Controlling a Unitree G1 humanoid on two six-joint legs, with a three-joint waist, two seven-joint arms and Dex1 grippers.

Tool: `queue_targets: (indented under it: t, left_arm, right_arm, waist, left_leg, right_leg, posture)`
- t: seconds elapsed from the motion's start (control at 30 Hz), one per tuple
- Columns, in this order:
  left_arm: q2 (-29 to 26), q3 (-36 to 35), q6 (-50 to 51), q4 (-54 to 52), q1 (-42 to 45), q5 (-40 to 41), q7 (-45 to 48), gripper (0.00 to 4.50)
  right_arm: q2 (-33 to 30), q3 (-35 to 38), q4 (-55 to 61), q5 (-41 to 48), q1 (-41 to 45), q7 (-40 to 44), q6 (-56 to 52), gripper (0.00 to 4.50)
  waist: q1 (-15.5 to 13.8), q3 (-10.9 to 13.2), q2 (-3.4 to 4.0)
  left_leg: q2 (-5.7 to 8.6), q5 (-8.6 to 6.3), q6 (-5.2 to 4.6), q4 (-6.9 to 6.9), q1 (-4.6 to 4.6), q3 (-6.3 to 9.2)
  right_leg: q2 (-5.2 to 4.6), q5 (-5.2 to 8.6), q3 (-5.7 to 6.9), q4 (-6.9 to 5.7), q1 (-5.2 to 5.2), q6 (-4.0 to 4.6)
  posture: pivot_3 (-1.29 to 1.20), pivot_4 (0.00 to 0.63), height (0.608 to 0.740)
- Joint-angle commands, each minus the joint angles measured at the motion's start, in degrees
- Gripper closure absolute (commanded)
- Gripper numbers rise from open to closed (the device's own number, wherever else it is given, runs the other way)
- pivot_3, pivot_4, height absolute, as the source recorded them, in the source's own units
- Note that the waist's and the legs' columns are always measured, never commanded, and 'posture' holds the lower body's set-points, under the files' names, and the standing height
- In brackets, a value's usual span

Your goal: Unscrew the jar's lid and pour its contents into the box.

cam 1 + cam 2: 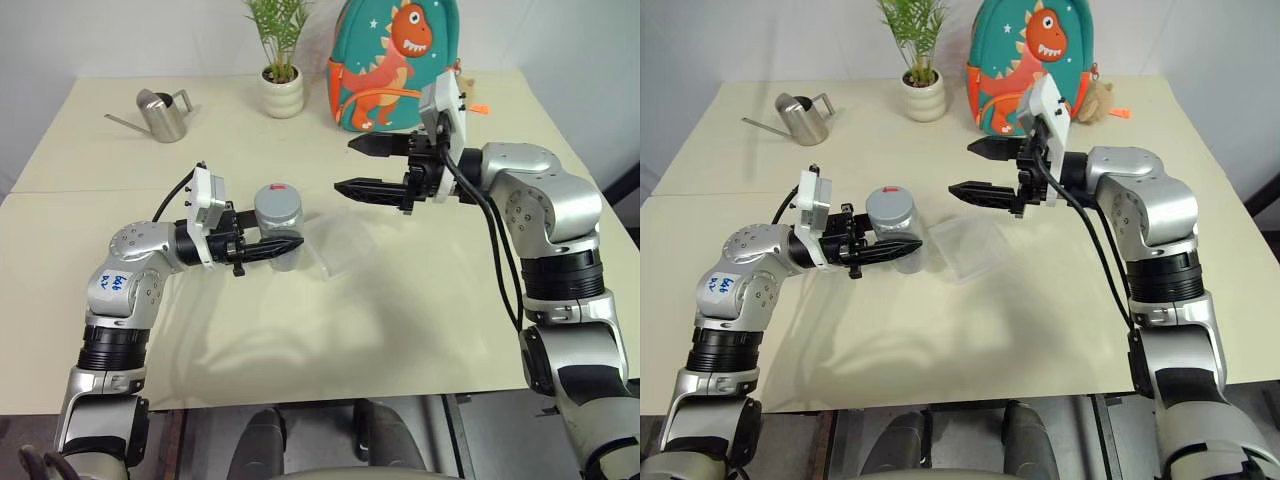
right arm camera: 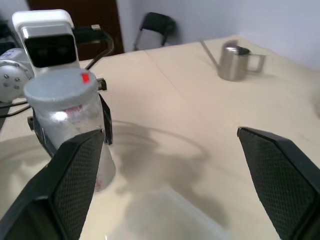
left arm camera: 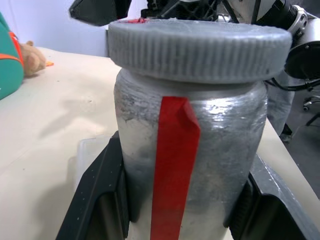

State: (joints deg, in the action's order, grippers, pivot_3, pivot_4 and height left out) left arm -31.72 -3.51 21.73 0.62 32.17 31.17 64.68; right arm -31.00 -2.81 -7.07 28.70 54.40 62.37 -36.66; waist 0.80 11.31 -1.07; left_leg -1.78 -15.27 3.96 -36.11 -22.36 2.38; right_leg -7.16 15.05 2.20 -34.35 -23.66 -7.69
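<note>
My left gripper [image 1: 285, 246] clamped the jar [image 1: 279, 228] upright, lid [image 1: 277, 199] on. My right gripper [image 1: 357, 166] hung spread wide, beside and above it. The box [image 1: 338, 246] lay just beyond. Unscrewing pending: the right gripper must close on the lid.

Bare table [image 1: 400, 300] around the box [image 1: 340, 245]; watering can [image 1: 162, 115], plant [image 1: 282, 60], backpack [image 1: 385, 65] far behind.

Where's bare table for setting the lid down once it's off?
Bare: the near table in front of the box, and the left stretch between the watering can and the left end effector. Crowded: the far edge, with plant pot and backpack, plus the middle around the jar.
</note>
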Motion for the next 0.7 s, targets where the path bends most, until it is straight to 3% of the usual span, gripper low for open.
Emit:
queue_targets:
  t: [0.03, 0.33, 0.7]
  left_arm:
    - [-1.1, -1.3, -0.2, -2.2, -0.8, 1.1, 0.4, 2.58]
    - [-1.0, -0.8, -0.5, -1.6, -0.2, 0.9, 0.3, 2.58]
    - [0.0, -0.1, -0.9, -1.2, 0.2, 0.7, 0.4, 2.58]
  right_arm:
    - [-0.1, 1.7, 4.0, 2.8, -0.1, 1.2, -0.8, 0.03]
    - [8.5, -3.0, 11.4, 5.0, 2.1, -2.9, -4.9, 0.03]
    - [13.4, -7.9, 9.1, 1.5, 5.2, -6.6, -4.9, 0.03]
  waist:
    - [0.4, 0.0, 0.0]
    - [0.7, 0.0, 0.0]
    - [0.6, 0.0, 0.0]
  left_leg:
    - [0.0, 0.01, 0.01, 0.0, 0.0, 0.0]
    - [0.0, 0.0, 0.0, -0.07, 0.03, 0.0]
    - [0.0, -0.01, -0.02, -0.06, 0.01, 0.0]
  right_leg:
    - [0.0, 0.0, -0.01, 0.0, 0.0, 0.0]
    - [-0.01, 0.0, -0.06, -0.1, 0.01, 0.0]
    - [0.0, -0.01, -0.07, -0.1, 0.0, -0.01]
  posture:
    - [0.0, 0.15, 0.74]
    - [0.0, 0.15, 0.74]
    - [0.0, 0.15, 0.74]
